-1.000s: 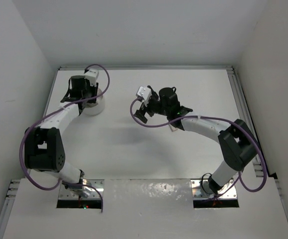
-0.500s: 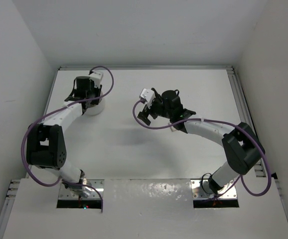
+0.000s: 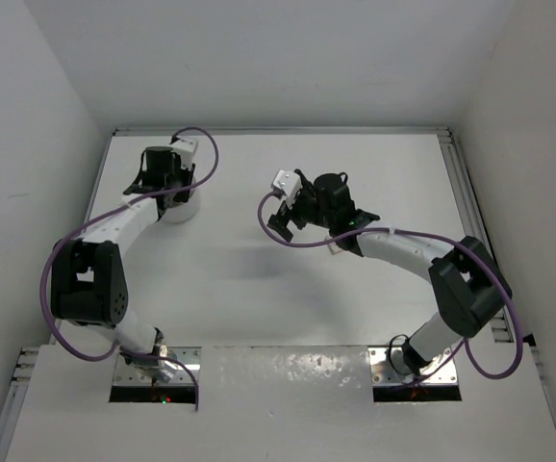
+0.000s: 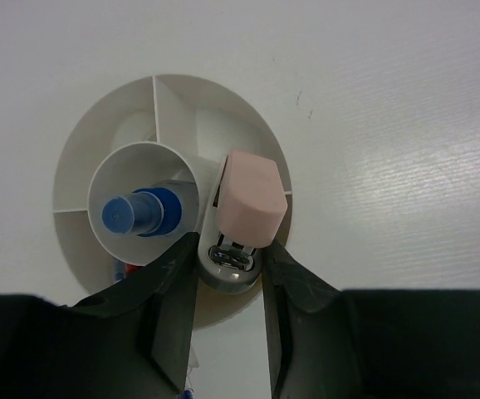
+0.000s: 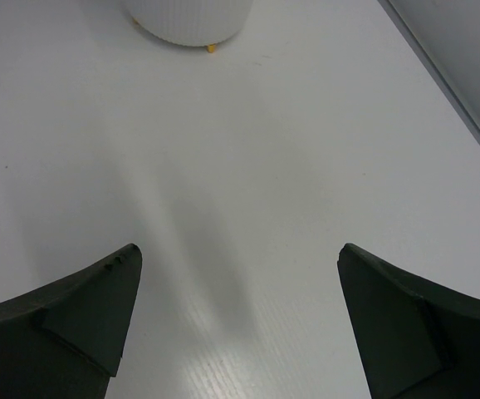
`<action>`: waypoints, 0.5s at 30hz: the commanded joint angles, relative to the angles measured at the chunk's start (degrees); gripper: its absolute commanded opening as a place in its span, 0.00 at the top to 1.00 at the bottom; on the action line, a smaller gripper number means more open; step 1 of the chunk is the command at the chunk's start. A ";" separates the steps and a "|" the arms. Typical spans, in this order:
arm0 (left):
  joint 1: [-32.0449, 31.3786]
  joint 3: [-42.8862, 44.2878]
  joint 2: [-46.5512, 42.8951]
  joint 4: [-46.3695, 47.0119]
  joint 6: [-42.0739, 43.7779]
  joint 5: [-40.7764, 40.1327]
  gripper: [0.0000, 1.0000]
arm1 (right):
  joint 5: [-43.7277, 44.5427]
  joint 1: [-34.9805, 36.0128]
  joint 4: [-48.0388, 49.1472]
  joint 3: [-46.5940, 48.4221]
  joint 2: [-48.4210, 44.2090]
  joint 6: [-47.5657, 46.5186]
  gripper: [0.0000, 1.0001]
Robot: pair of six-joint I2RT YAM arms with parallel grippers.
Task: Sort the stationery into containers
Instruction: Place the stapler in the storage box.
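Toward the far left corner of the counter (image 3: 259, 289), seen from above, the left gripper (image 3: 165, 181) hangs directly over the round white container (image 3: 184, 207). The right gripper (image 3: 278, 214) hovers near the counter's middle, well apart from it. One small loose item can be made out on the smooth matte white surface by the right gripper, so the sorting looks close to finished, though other small pieces could escape this view. From the left wrist, the container reads as thin-walled moulded plastic, a central tube ringed by wedge-shaped compartments with radial dividers. A glossy blue-capped cylinder (image 4: 136, 214) stands upright in the tube, and a sliver of red (image 4: 124, 268) peeks from a near compartment. The left jaws pinch a small pink stapler (image 4: 252, 199), a matte, soft-looking block with rounded corners on a shiny grey base that looks like metal. It is held above the container's right-hand rim, not yet let go, and dropping it into a compartment seems to be what comes next. From the right wrist, the right jaws are spread wide with nothing between them over bare, faintly ribbed counter. A ribbed white wall (image 5: 188, 21), probably the same container, stands ahead with a tiny orange speck (image 5: 211, 48) at its foot.
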 commanded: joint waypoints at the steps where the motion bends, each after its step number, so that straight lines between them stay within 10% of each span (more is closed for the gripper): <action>1: -1.06 3.14 -2.44 -0.02 1.02 0.75 1.00 | -0.43 -0.21 1.67 0.09 -0.96 0.33 0.01; 15: -2.03 4.29 2.39 4.28 -4.51 -4.18 1.00 | -0.43 -0.57 2.02 -1.93 -1.57 0.24 0.01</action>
